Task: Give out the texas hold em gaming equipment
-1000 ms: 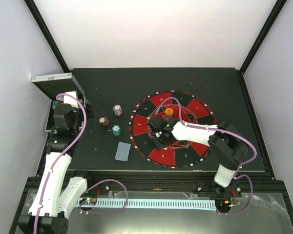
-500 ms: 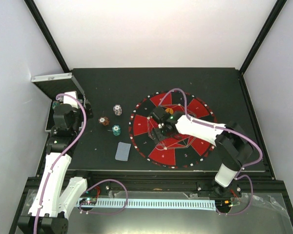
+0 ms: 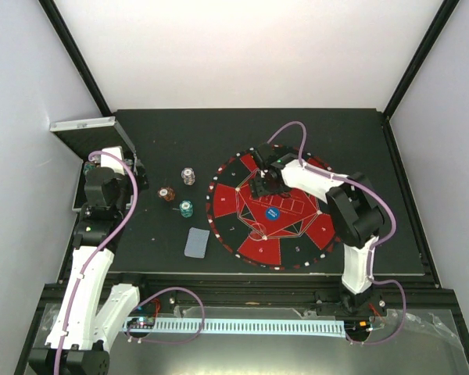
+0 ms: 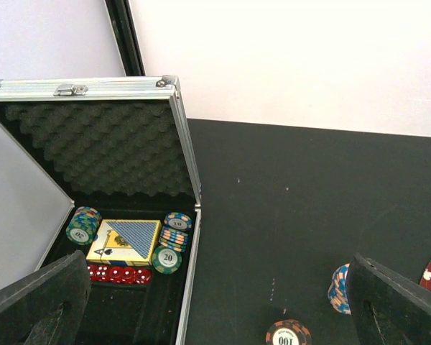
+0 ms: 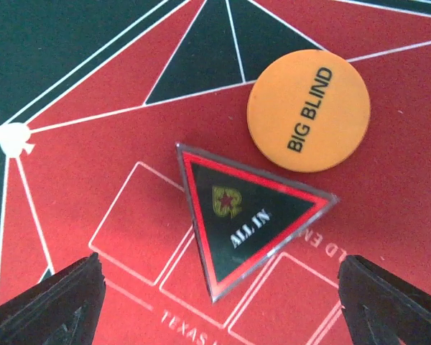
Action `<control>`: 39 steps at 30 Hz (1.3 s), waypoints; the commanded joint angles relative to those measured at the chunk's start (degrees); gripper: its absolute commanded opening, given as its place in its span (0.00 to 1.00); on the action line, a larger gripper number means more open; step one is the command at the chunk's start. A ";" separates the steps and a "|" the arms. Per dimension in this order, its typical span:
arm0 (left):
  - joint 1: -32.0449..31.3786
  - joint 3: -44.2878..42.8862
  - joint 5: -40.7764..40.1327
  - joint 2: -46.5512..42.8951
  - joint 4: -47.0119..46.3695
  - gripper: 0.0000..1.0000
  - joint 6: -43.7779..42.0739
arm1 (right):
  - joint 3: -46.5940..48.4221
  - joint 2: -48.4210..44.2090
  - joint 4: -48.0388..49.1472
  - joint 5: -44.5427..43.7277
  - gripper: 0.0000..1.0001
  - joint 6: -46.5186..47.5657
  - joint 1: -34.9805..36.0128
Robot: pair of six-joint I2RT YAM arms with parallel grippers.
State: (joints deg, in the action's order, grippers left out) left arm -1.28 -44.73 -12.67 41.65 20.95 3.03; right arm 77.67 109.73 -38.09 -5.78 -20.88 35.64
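Three chip stacks point(image 3: 186, 208) stand on the black table point(image 3: 336, 133), left of the round mat point(image 3: 227, 201) and apart from one another: one grey, one red-brown, one teal.

One grey-blue card point(image 3: 196, 242) lies flat nearer the front edge, near the teal stack and just left of the mat's rim.

One blue disc point(image 3: 272, 211) lies near the centre of the mat.

One orange disc point(image 5: 309, 109), lettered BIG BLIND, lies flat on a red panel of the mat. Its lower edge is just beside a corner of the triangular marker point(image 5: 248, 219), lettered ALL IN; whether they touch cannot be told.

Right gripper point(image 5: 215, 295): over the mat above the disc and marker, fingers spread wide, nothing between them.

Left gripper point(image 4: 217, 302): at the table's left side, facing the case point(image 4: 93, 88), fingers spread wide, holding nothing.

Case: lid up and foam-lined. Inside are more chips point(image 4: 171, 241), a boxed deck point(image 4: 126, 241) and a row of red dice point(image 4: 118, 273).
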 commanded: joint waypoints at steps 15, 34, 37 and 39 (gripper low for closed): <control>-0.39 0.11 0.21 -0.34 -1.03 0.99 0.31 | 4.27 8.13 1.60 -0.01 0.87 2.34 -3.38; -0.47 0.09 0.19 -0.36 -1.10 0.99 0.27 | 0.46 3.08 2.48 2.19 0.61 5.63 -3.48; -0.48 0.09 0.20 -0.49 -1.04 0.99 0.23 | -2.77 -0.95 2.09 2.28 0.60 5.38 -3.43; -0.47 0.16 0.19 -0.68 -1.10 0.99 0.25 | -5.51 -4.26 1.85 3.24 0.60 5.00 -3.32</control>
State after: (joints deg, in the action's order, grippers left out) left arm -1.37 -44.45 -12.67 41.63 20.95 3.03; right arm 75.31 112.22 -35.51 -3.90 -16.12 32.38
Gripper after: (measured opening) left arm 0.990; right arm 0.635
